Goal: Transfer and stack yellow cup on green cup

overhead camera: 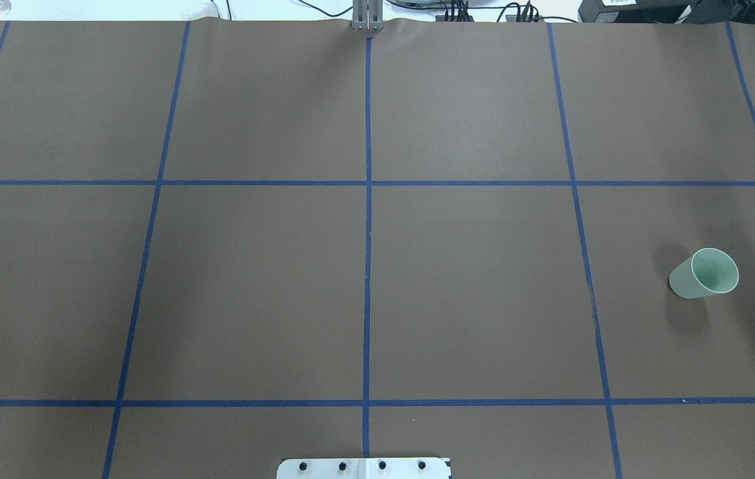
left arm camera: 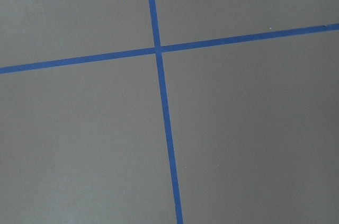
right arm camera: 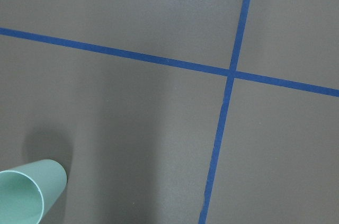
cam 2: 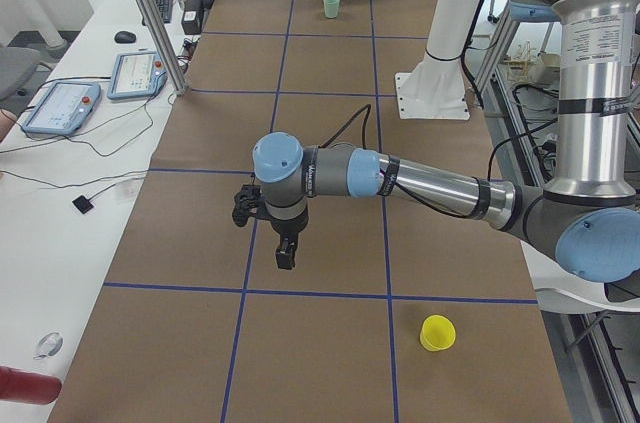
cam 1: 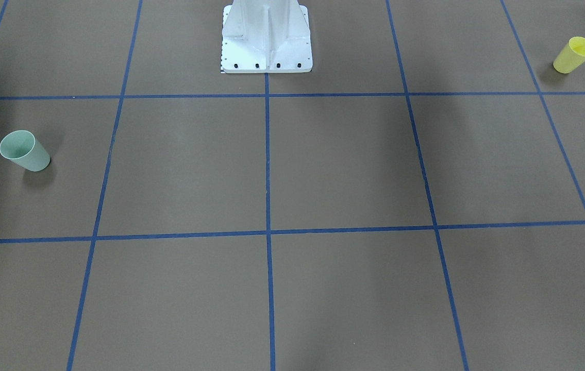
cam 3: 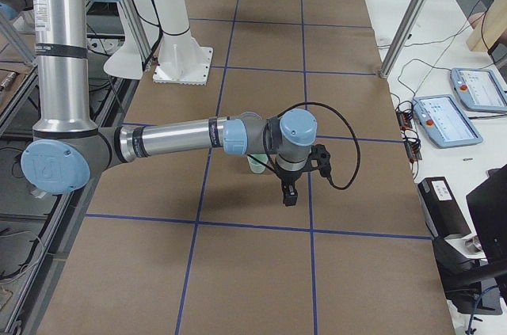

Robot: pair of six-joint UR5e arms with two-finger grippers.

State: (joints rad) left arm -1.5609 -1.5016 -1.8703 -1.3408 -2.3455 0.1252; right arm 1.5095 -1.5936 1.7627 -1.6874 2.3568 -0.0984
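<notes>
Item: yellow cup (cam 1: 574, 54), a small bright yellow tapered plastic tumbler, smooth, without handle. It stands upright on its narrow base, mouth up, long axis vertical. Location: the robot's left end of the worktop (cam 1: 349, 165), a brown paper-covered surface, in the row of squares nearest the robot; it falls outside the overhead view. Nothing touches it. Counterpart: green cup (overhead camera: 704, 273), a small pale mint-green tapered plastic tumbler of like form, also upright and mouth up, at the robot's right end, well apart from the yellow cup. The white metal robot pedestal (cam 1: 266, 41) stands midway along the robot's edge. Left pincer (cam 2: 284, 261): hangs pointing down over bare worktop near a crossing of the blue tape grid lines (cam 1: 267, 154). The yellow cup lies from it toward the robot's side and toward the left end, near but apart. Jaw width cannot be told from the side view. Right pincer (cam 3: 288, 199): hangs pointing down just beside the green cup, far from the yellow one; jaw width likewise cannot be told. Judgement: the left arm is nearer the yellow cup, and a descent from above onto its upright wall suits the first grasp.
</notes>
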